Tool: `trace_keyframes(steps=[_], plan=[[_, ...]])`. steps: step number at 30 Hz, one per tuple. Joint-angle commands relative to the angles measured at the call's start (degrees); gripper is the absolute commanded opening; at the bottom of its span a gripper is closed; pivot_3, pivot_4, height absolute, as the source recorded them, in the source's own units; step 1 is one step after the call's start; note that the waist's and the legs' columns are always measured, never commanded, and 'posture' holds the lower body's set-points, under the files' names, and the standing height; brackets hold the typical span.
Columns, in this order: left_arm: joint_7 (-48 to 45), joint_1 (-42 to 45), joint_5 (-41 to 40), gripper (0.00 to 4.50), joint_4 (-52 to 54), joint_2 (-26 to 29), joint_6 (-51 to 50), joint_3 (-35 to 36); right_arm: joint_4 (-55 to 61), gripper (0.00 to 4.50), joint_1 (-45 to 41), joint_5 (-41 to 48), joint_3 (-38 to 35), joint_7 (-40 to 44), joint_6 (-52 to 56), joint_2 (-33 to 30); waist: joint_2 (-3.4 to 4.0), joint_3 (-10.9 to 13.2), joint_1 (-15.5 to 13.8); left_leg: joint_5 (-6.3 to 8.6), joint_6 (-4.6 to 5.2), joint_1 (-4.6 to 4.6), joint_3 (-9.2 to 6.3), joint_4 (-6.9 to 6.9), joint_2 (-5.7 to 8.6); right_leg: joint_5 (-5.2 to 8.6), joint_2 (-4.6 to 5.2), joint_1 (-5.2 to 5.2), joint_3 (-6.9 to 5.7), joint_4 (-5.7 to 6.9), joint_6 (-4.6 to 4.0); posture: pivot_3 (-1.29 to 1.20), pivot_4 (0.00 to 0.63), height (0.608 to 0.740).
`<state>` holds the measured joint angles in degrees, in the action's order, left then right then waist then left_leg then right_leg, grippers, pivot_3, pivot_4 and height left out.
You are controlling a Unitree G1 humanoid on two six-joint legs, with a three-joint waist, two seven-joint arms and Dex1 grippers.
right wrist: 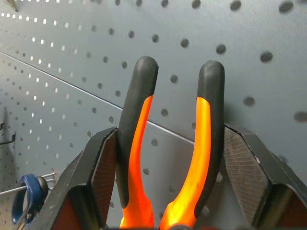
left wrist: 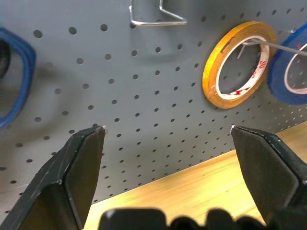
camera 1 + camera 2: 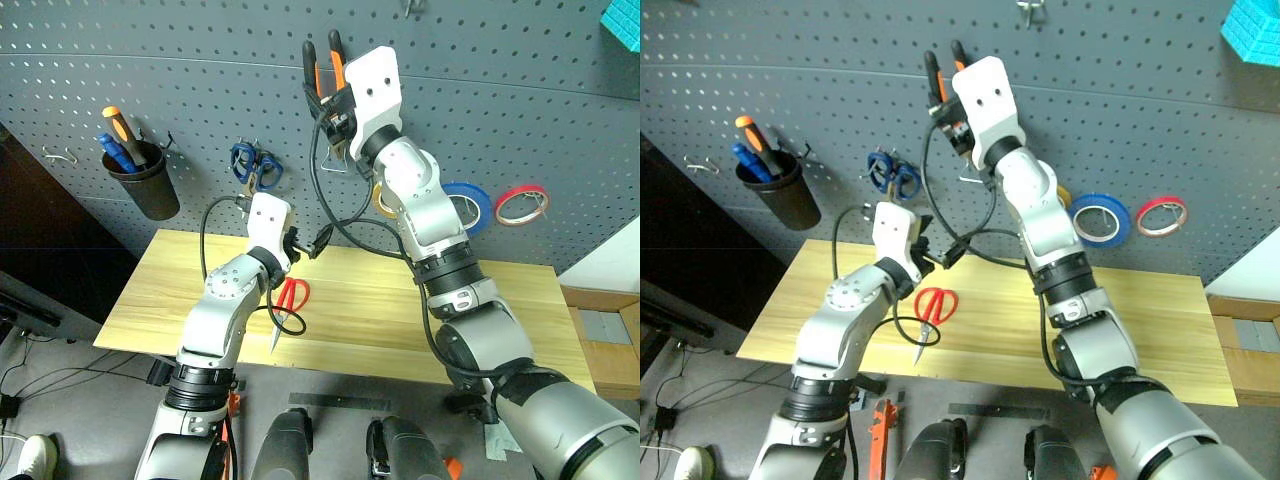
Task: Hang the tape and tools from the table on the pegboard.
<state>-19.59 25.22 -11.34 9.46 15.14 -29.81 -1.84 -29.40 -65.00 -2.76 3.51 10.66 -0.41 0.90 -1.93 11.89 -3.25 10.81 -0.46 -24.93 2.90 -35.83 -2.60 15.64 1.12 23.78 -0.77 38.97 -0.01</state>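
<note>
At the upper middle of the head view we see the right gripper (image 3: pixel 330 70) raised against the pegboard (image 3: pixel 200 60), its two fingers pinching the pliers (image 3: pixel 325 62) by the orange-and-black handles, which point upward (the wrist view shows both pads pressed on the outer sides of the handles (image 1: pixel 168 158)). The left gripper (image 3: pixel 292 245) sits lower, centre-left, over the table (image 3: pixel 350 320), its fingers spread wide with nothing between them.

At the left of the frame a black cup (image 3: pixel 143 180) hangs on the pegboard; in it stand an orange-and-black screwdriver (image 3: pixel 120 125) and something blue-handled we cannot identify. Blue scissors (image 3: pixel 255 165) hang just right of the cup.

The red scissors (image 3: pixel 290 305) lie on the table below the left gripper, blades toward the near edge. At the right, the blue tape (image 3: pixel 470 205) already hangs on the pegboard, with a red roll (image 3: pixel 521 204) beside it and a yellow roll (image 2: pixel 237 62) on its other side.
</note>
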Motion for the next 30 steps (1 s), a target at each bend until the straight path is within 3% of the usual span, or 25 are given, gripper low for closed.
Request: trace_keyframes(steps=[1, 7, 16, 23, 24, 27, 30], plan=[[-0.2, 0.0, -0.6, 4.50, 4.9, 0.8, -1.0, 0.7, 0.3, 2.80, -1.2, 0.8, -0.7, -1.6, -4.6, 1.1, 0.00, 0.0, 0.0, 0.00, 0.00, 0.00, 0.00, 0.00, 0.00, 0.00, 0.00, 0.00, 0.00, 0.00, 0.00, 0.28, 0.182, 0.740], [-0.2, -1.4, -1.2, 4.50, 8.1, 1.8, -4.1, 1.0, -2.8, 2.80, -0.1, 0.6, -0.9, -2.5, -6.8, 1.3, 0.02, 0.1, -0.3, 0.00, 0.00, 0.00, -0.03, 0.00, 0.00, 0.00, 0.01, -0.02, 0.00, 0.00, 0.00, 0.31, 0.219, 0.740], [-0.2, -2.2, -2.0, 4.50, 11.1, 3.9, -7.6, 1.8, -5.9, 2.80, 7.1, 0.4, -0.6, -2.9, -8.7, 1.4, 0.03, 0.6, -1.4, 0.01, 0.01, 0.01, -0.05, 0.02, 0.00, 0.01, 0.01, -0.02, 0.00, -0.01, 0.00, 0.34, 0.235, 0.740], [0.0, -2.5, -2.1, 4.50, 11.7, 3.9, -8.4, 1.7, -7.1, 2.80, 6.9, 0.0, -1.4, -4.0, -9.3, -0.1, 0.06, 0.8, -1.4, 0.01, 0.01, 0.09, -0.08, 0.02, -0.01, 0.02, 0.02, -0.11, -0.03, -0.02, 0.01, 0.33, 0.237, 0.740], [0.1, -2.3, -2.1, 4.50, 11.5, 3.7, -8.3, 1.6, -6.8, 3.55, 6.8, 0.1, -1.5, -4.0, -9.3, -0.4, 0.06, 0.8, -1.4, 0.01, 0.01, 0.10, -0.08, 0.02, -0.01, 0.02, 0.02, -0.13, -0.03, -0.02, 0.01, 0.33, 0.237, 0.740], [0.2, -1.8, -2.0, 4.50, 10.6, 3.3, -7.7, 1.4, -5.7, 4.41, 6.8, 0.0, -1.8, -4.1, -8.8, -1.3, 0.05, 0.9, -1.4, 0.00, 0.00, 0.12, -0.13, 0.00, -0.01, 0.02, 0.02, -0.16, -0.06, -0.02, 0.01, 0.31, 0.231, 0.740], [0.2, -1.7, -1.9, 4.50, 9.8, 2.8, -6.9, 1.2, -0.5, 4.46, 8.8, -0.1, -1.6, -2.7, -6.9, -3.3, 0.04, 1.0, -1.8, -0.09, -0.10, 0.12, -0.24, -0.03, 0.00, 0.02, 0.02, -0.21, -0.14, -0.02, 0.01, 0.30, 0.226, 0.740]])
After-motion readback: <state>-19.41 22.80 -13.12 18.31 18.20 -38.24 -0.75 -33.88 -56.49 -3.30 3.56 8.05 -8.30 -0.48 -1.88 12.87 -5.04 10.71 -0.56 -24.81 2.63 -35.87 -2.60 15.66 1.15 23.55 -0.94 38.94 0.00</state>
